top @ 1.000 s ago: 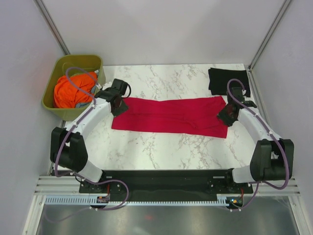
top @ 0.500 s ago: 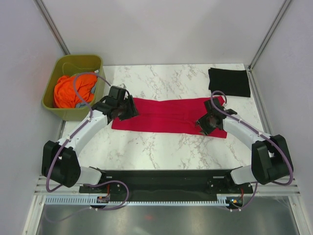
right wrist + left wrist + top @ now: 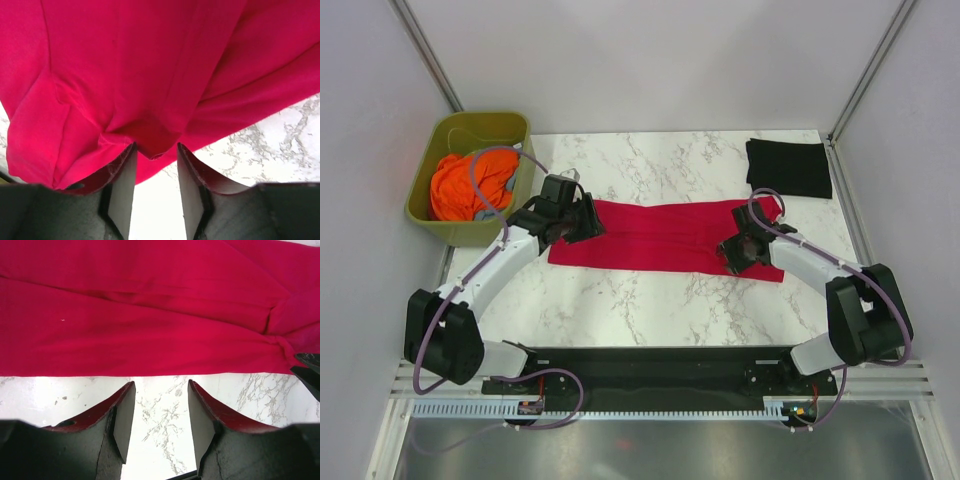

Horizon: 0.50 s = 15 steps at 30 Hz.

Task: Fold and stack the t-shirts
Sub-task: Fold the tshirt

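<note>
The crimson red t-shirt (image 3: 660,235) lies as a long flat band across the middle of the marble table. The black t-shirt (image 3: 788,167) lies folded at the back right corner. My left gripper (image 3: 588,222) is over the red shirt's left end. In the left wrist view it (image 3: 161,385) is open and empty over bare marble, just short of the shirt's edge (image 3: 150,315). My right gripper (image 3: 728,250) is over the shirt's right part. In the right wrist view it (image 3: 156,147) is open, with a bunched fold of red cloth (image 3: 155,142) between its fingertips.
An olive-green tub (image 3: 485,118) holding orange cloth (image 3: 470,185) stands off the table's left back corner. Bare marble (image 3: 650,310) runs between the shirt and the arm bases. Frame posts and grey walls close the sides.
Both grippers have moved inward along the red shirt: the left one to the right, the right one to the left from the shirt's right end. The shirt's outline looks unchanged.
</note>
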{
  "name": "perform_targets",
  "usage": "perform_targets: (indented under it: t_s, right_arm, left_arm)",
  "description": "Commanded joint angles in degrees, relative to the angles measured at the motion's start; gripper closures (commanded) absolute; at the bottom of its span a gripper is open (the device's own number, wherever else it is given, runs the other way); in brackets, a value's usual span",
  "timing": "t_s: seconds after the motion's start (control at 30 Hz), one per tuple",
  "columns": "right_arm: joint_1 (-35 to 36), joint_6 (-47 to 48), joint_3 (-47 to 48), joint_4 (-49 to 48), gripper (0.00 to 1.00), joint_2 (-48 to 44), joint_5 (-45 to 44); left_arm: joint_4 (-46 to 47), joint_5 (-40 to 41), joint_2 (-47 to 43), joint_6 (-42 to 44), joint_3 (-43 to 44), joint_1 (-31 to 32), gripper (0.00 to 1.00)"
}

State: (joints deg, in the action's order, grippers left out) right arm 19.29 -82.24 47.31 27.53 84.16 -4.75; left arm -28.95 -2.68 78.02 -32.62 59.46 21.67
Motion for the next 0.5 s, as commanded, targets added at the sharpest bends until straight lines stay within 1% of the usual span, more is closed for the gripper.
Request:
perform_targets:
  t_s: [0.0,0.03,0.17,0.2,0.23,0.27,0.33,0.4,0.43,0.47]
  right_arm:
    - [0.2,-2.1,1.0,-2.5,0.55,1.7,-2.4]
    - [0.2,-1.8,1.2,-2.7,0.57,2.3,-2.4]
    - [0.1,0.1,2.5,-3.5,0.72,3.5,-3.2]
    - [0.2,0.7,3.3,-3.4,0.84,3.6,-3.8]
    - [0.1,2.3,3.8,-3.4,0.9,3.6,-5.1]
    - [0.2,3.3,4.6,-3.4,1.0,3.6,-5.7]
    - [0.2,5.8,5.9,-3.4,1.0,4.3,-7.3]
    - [0.2,11.7,8.8,-3.5,1.0,5.7,-8.4]
    - [0.3,13.9,10.0,-3.7,1.0,7.8,-8.2]
    - [0.3,19.1,12.5,-4.0,1.0,9.2,-7.3]
  left_arm:
    - [2.2,-0.6,-1.8,2.6,0.0,0.2,0.47]
    - [2.1,-0.7,-1.8,2.6,0.0,0.2,0.47]
    - [2.2,-0.6,-1.9,2.7,0.0,0.1,0.48]
    - [2.2,-0.5,-2.0,2.7,0.0,0.2,0.48]
    - [2.1,-0.5,-2.2,2.8,0.0,0.3,0.48]
    - [2.2,-0.4,-2.2,2.8,0.0,0.2,0.48]
    - [2.2,-0.3,-2.1,2.8,0.0,0.3,0.48]
    - [2.3,-0.7,-2.0,2.8,0.0,0.2,0.48]
    - [2.3,-0.6,-2.0,2.7,0.0,0.3,0.48]
    - [2.3,-0.7,-1.6,2.7,0.0,0.2,0.48]
